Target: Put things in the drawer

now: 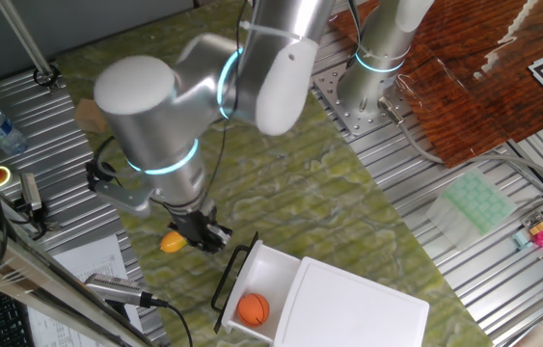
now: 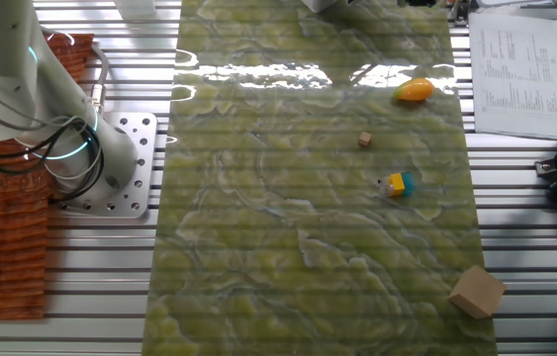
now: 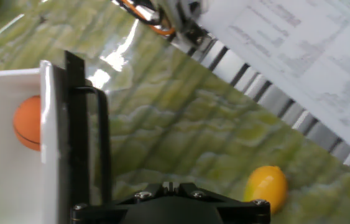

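Mango (image 3: pixel 267 187) lies on the mat just outside the drawer (image 1: pixel 252 281), handle side | gripper (image 1: pixel 203 234) beside it, jaw state: closed | ball (image 1: pixel 253 308) inside drawer | likely light, smooth, rounded: you should grip across its narrow middle.

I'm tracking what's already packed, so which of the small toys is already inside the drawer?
The orange ball, sitting in the open white drawer. The mango-shaped fruit lies outside it on the green mat.

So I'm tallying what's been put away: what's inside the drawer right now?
An orange ball lies in the open drawer. The cabinet top covers the drawer's back part, so anything further in is hidden. The mango is still on the table.
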`<state>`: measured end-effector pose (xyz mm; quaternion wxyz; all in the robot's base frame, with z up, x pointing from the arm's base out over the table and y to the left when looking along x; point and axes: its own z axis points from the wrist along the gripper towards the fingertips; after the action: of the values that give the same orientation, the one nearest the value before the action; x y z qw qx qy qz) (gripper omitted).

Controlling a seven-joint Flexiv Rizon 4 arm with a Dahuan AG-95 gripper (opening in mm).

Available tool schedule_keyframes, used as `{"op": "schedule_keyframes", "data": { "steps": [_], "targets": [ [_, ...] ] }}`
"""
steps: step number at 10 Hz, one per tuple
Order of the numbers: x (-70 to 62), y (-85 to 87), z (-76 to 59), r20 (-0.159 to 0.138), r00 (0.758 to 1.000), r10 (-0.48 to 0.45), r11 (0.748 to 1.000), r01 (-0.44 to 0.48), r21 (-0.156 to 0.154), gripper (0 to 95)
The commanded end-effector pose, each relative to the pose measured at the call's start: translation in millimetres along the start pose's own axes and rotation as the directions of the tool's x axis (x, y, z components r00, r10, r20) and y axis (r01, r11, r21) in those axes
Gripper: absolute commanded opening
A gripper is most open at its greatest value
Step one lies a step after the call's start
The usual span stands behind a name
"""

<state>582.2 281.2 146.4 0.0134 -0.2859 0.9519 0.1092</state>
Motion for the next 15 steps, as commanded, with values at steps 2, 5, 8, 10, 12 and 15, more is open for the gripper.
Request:
{"op": "schedule_keyframes", "data": {
  "steps": [2, 5, 8, 10, 12, 15],
  "targets": [
    [0.0, 8.3, 2.8, -0.006, 1.0, -0.013, 1.0, 0.013, -0.016, 0.0],
    [0.0, 12.7, 2.2, -0.028, 0.997, -0.074, 0.995, 0.072, -0.062, 0.0],
    [0.2, 17.7, 2.3, -0.031, 0.997, -0.073, 0.994, 0.071, -0.081, 0.0],
    [0.4, 20.2, -1.8, -0.042, 0.996, -0.078, 0.993, 0.074, -0.093, 0.0],
    [0.5, 22.3, -2.4, -0.045, 0.996, -0.08, 0.992, 0.075, -0.105, 0.0],
    [0.8, 26.5, -3.5, -0.041, 0.996, -0.081, 0.99, 0.076, -0.121, 0.0]
  ]
}}
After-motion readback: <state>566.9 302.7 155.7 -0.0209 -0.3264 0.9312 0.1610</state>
